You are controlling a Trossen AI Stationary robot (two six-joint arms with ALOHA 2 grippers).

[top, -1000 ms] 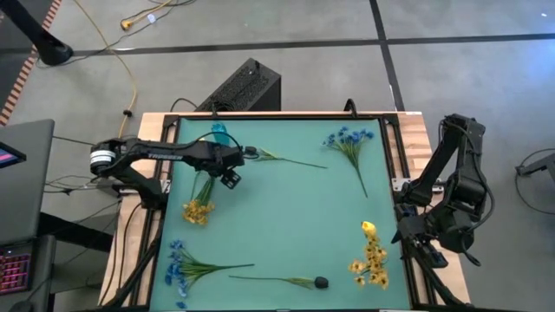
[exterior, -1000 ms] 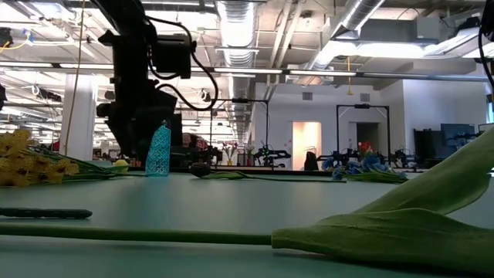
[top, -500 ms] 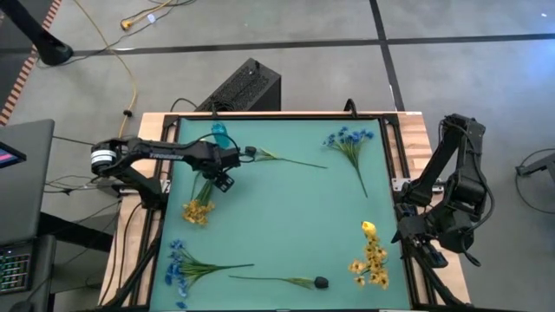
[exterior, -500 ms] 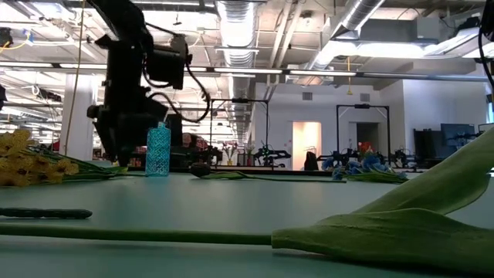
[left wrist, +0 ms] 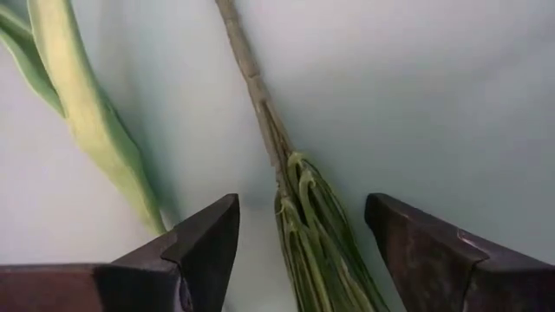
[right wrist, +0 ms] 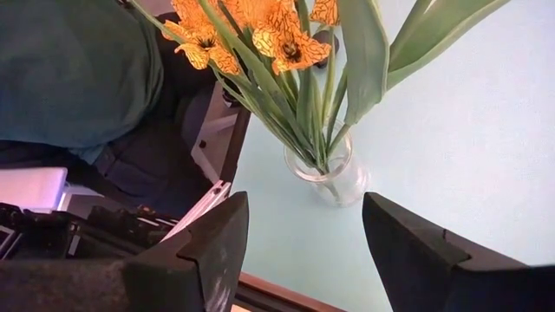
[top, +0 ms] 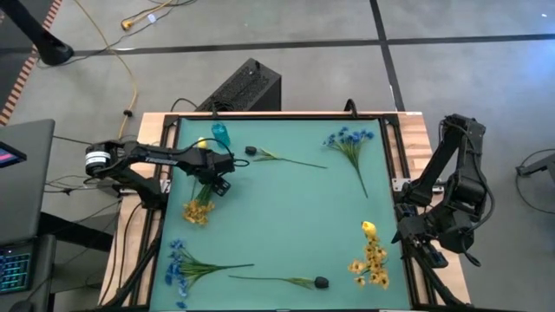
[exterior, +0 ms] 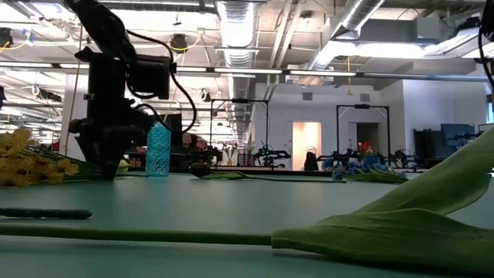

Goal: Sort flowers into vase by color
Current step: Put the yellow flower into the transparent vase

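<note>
The left pincer point(top: 218, 184) was held open over a yellow sprig's stem point(left wrist: 260, 95) on the surface point(top: 286, 217); the right pincer point(right wrist: 299, 251) was open too.

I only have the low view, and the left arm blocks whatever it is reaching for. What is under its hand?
Observer: The left hand hangs over the stem of the yellow blossom sprig.
Operator: Is the stem gripped?
Observer: No. In the left wrist view its fingers stand open on either side of the stem.
Operator: Where is the right arm?
Observer: It waits at the table's right edge, with the right hand open near a clear vase of yellow flowers.
</note>
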